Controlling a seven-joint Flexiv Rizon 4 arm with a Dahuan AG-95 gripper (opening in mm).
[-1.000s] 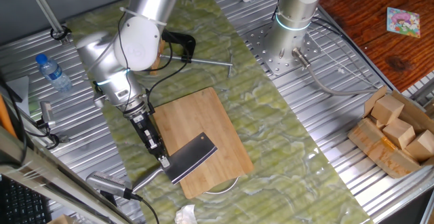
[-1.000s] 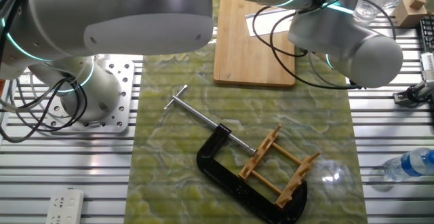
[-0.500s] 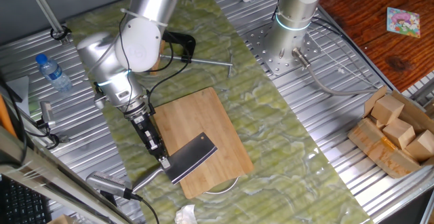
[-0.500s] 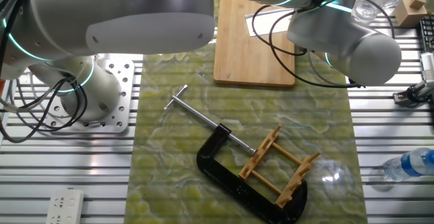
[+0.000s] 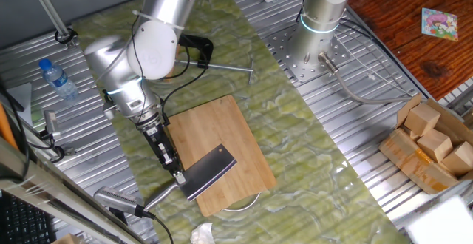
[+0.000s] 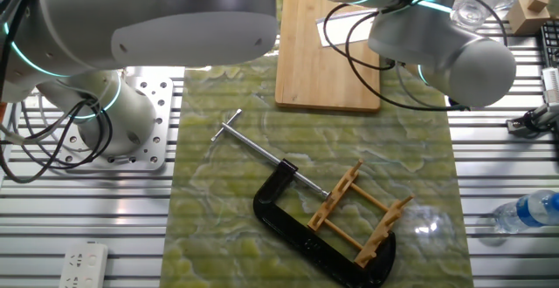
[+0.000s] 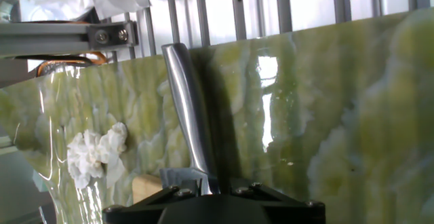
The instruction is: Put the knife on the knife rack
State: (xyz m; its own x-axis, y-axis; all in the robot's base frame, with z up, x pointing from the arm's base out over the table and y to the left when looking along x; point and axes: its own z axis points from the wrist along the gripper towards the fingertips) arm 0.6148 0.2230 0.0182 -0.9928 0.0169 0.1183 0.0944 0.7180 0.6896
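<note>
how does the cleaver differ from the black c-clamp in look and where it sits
The cleaver has a broad flat dark grey blade and a rounded silver handle; the C-clamp is a curved black frame with a long thin steel screw rod. The cleaver lies on the bamboo cutting board, handle sticking off its edge at the end effector; the C-clamp rests on the green mat, its frame around the wooden knife rack. Both are metal and lie flat.
</note>
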